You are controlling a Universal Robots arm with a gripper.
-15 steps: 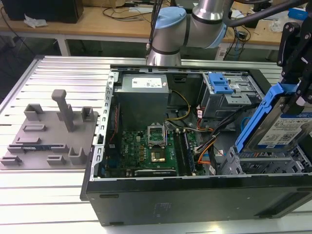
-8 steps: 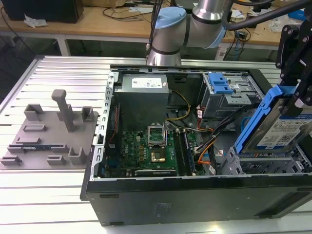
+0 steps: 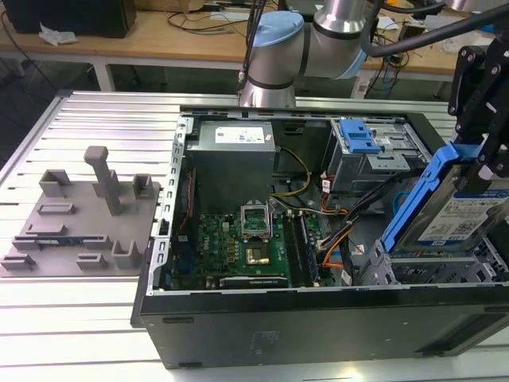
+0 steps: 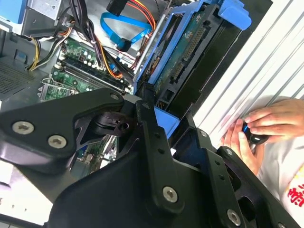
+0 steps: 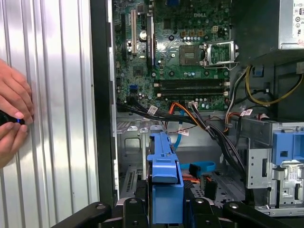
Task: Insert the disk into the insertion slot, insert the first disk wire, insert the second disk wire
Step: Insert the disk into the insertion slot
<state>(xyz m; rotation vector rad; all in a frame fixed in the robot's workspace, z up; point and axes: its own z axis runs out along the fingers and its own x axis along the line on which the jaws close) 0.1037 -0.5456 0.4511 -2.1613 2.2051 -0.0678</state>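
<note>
Above the insertion slot (image 3: 445, 272), the gripper (image 3: 482, 153), clamped tight around the edges of the tilted disk (image 3: 464, 213).

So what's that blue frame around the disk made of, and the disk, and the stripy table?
The blue frame looks like plastic: bright even colour, dull shine. The disk seems metal, silvery grey, with a papery white-and-blue label. The table is probably aluminium: pale, silvery ribbed slats catching light.
</note>
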